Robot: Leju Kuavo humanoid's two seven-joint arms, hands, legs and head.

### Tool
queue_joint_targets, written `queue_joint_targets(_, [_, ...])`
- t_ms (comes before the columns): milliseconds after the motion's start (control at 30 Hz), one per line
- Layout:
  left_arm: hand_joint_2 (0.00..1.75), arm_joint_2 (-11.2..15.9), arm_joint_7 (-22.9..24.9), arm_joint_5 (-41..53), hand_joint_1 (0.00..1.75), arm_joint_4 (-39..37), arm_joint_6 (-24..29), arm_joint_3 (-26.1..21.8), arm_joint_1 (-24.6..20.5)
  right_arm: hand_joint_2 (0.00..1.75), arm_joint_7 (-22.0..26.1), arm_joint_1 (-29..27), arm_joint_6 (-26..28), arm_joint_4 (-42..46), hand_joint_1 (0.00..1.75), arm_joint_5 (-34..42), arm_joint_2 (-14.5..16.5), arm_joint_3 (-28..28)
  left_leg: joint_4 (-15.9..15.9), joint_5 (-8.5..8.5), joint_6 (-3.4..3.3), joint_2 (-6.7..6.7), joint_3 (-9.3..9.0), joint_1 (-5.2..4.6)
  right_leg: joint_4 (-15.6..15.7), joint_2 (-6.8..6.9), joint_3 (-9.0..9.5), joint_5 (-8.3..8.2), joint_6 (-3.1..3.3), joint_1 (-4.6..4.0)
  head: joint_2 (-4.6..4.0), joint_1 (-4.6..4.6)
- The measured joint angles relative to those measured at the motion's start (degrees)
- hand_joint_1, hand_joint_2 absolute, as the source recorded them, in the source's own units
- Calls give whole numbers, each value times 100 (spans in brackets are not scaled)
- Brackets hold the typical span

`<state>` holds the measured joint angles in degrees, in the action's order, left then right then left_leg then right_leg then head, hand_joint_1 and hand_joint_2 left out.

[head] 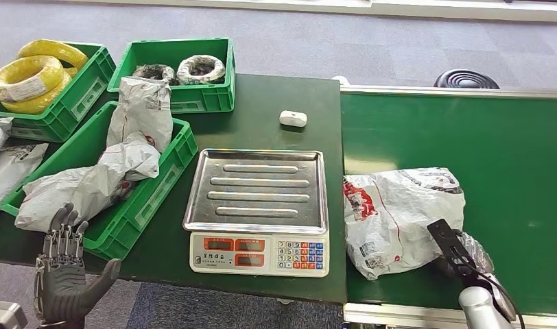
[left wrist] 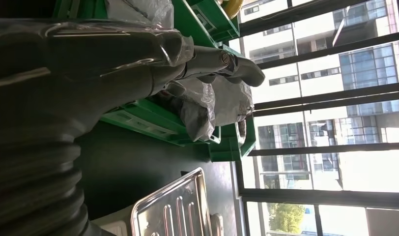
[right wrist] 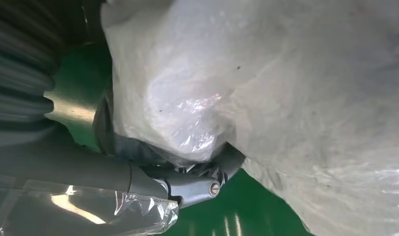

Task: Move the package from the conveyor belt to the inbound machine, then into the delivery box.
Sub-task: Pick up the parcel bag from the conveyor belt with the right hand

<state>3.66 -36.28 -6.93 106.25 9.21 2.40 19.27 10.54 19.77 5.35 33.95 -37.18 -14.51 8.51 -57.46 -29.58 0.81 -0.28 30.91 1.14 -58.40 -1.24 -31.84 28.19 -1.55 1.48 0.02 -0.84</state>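
Package (head: 399, 216) lies on the conveyor belt (head: 509, 137) at 4 o'clock, just beside the scale (head: 256, 209), which sits centre tabletop as the next stop; right hand (head: 468, 257) is at its near corner, thumb pressed under the plastic, full grip unclear; left hand (head: 63, 271) idles at 8 o'clock, fingers spread, empty, by the delivery box (head: 149, 188).

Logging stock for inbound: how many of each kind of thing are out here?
Green crates: 3
Packages in the near crate: 2
Package on the belt: 1
Scale: 1
Small white device: 1
Total: 8
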Motion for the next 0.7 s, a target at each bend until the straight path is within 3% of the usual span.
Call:
queue_joint_targets(167, [175,83,-43,-22,0,2,179,80,65,175,751,228,281,-158,175,646,20,-125,-1,2,0,-12,0,-1,0,5,-3,-3,-1,1,0,-2])
queue_joint_targets(300, [175,101,-76,-22,0,2,236,110,106,175,852,325,328,73,175,1051,26,-181,-2,5,0,-31,6,0,-1,17,-8,-1,-2,1,0,-2])
queue_joint_targets(400, [175,105,-96,-21,0,2,263,127,123,175,1308,295,580,408,175,1733,28,-183,-2,5,0,-34,19,-1,-2,20,-16,0,-2,2,0,-3])
queue_joint_targets(567, [175,125,-154,-22,0,-2,270,175,124,175,1902,69,1142,2251,175,3628,6,-108,-3,5,0,-34,30,-3,-1,22,-29,0,-3,5,0,-2])
queue_joint_targets(700, [175,131,-180,-5,0,-60,214,243,0,175,2424,-96,2080,4043,175,4061,13,-149,-2,5,0,-34,30,-2,-2,22,-30,0,-2,3,0,-3])
